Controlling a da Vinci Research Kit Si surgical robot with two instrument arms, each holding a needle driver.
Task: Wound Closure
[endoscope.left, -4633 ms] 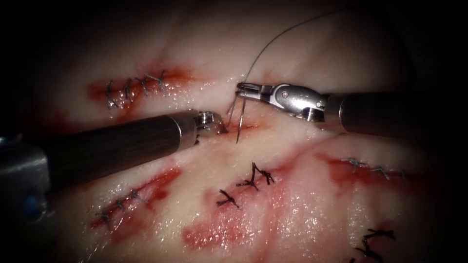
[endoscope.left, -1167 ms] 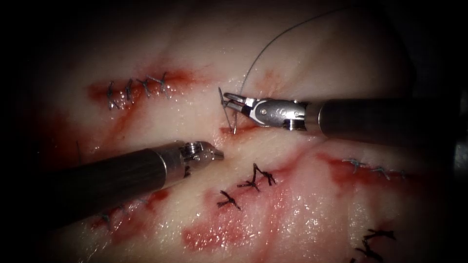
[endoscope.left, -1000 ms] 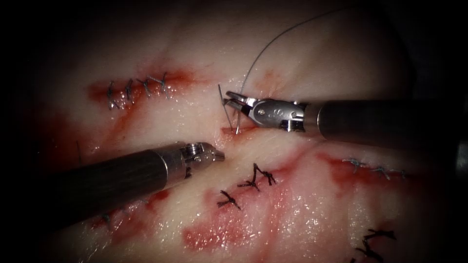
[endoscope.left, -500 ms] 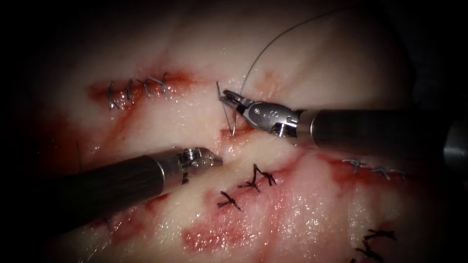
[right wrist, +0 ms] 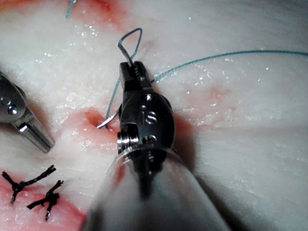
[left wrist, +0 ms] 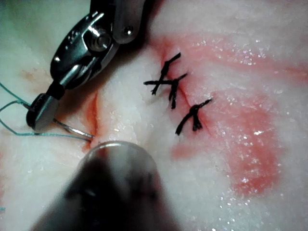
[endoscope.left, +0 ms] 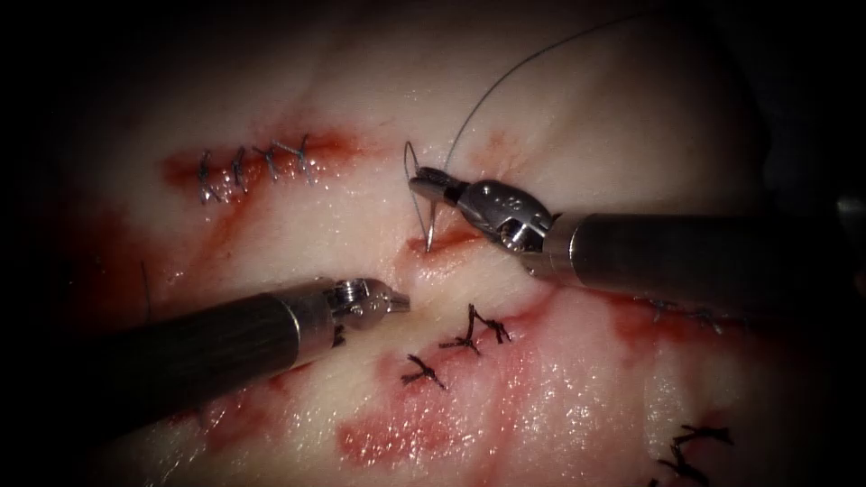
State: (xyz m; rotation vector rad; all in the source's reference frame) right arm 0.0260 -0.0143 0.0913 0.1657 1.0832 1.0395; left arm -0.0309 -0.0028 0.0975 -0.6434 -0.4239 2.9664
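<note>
My right tool [endoscope.left: 424, 180] comes in from the right, its jaws shut on the curved needle [endoscope.left: 429, 234] near its tail end. The needle hangs down from the jaws and its point touches the left end of the small red cut [endoscope.left: 446, 242] in the tissue [endoscope.left: 577, 117]. The right wrist view shows the same grip [right wrist: 132, 77], with the needle tip [right wrist: 103, 124] at the cut's edge. Thread [endoscope.left: 492, 86] loops by the jaws and arcs away up to the right. My left tool [endoscope.left: 397, 300] lies below and left of the cut, shut and holding nothing.
Finished black stitches [endoscope.left: 469, 334] lie just below the cut and grey stitch rows [endoscope.left: 257, 162] at the upper left. Red fluid [endoscope.left: 397, 437] stains the tissue in patches. In the left wrist view the right tool [left wrist: 43, 108] holds the needle [left wrist: 72, 130] over the cut.
The left tool has drawn back from the cut to the lower left. The right tool has rolled its wrist and its shaft has dropped, while the needle point stays at the cut.
</note>
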